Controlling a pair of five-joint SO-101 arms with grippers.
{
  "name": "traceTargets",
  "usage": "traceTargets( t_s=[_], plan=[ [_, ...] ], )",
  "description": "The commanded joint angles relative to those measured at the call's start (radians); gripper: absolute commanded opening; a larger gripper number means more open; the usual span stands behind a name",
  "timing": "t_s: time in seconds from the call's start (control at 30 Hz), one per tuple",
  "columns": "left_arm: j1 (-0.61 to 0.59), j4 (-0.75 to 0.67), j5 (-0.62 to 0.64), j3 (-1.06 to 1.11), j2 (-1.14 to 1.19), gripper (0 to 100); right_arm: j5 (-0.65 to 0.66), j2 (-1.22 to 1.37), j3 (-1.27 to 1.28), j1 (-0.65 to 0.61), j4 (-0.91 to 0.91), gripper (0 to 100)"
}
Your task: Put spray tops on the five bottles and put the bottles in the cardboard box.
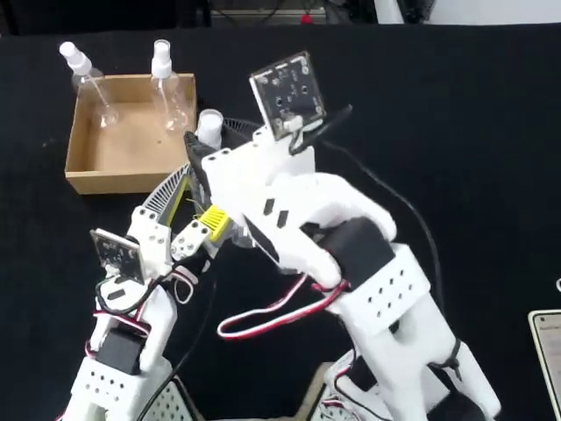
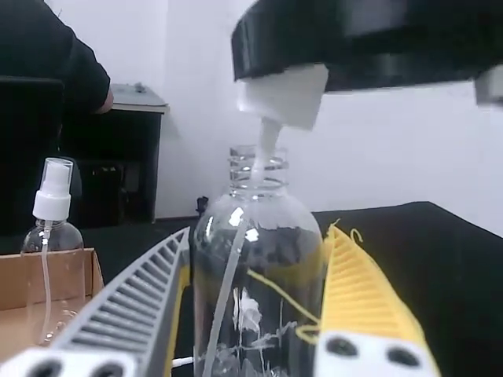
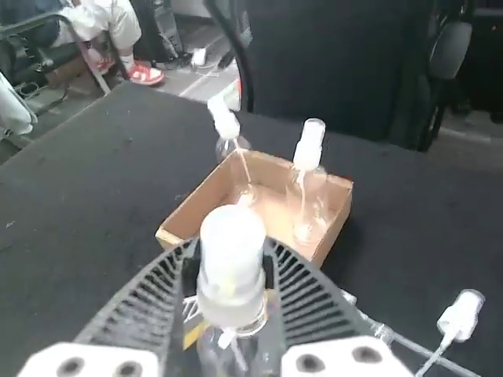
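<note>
My left gripper is shut on a clear bottle, held upright between its grey and yellow fingers beside the cardboard box. Directly above the bottle's open neck, my right gripper is shut on a white spray top. In the left wrist view the spray top hangs just over the neck, and its dip tube runs down inside the bottle. The right wrist view has the spray top between black ribbed fingers. Two capped bottles stand in the box.
A loose spray top with its tube lies on the black table near the arms. A pale flat object sits at the table's right edge. The box stands at the back left, with open black cloth to the right.
</note>
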Motion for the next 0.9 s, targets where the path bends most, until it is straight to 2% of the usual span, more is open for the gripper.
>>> traceTargets(
  t_s=[0.0,0.13,0.27,0.4,0.63,0.87],
  plan=[
    [-0.008,0.0,-0.009,0.022,-0.005,18,0.0,-0.062,0.016,-0.021,-0.037,2.5],
    [-0.008,0.0,-0.009,0.022,-0.005,18,0.006,-0.067,0.031,-0.018,-0.032,2.6],
    [-0.008,0.0,-0.009,0.022,-0.005,18,0.087,-0.067,0.044,-0.023,-0.038,2.6],
    [-0.008,0.0,-0.009,0.022,-0.005,18,0.098,-0.067,0.041,-0.023,-0.038,3.1],
    [-0.008,0.0,-0.009,0.022,-0.005,18,0.092,-0.074,0.038,-0.025,-0.037,21.4],
    [-0.008,0.002,-0.009,0.022,-0.005,18,0.092,-0.097,-0.035,-0.025,-0.029,19.8]
  ],
)
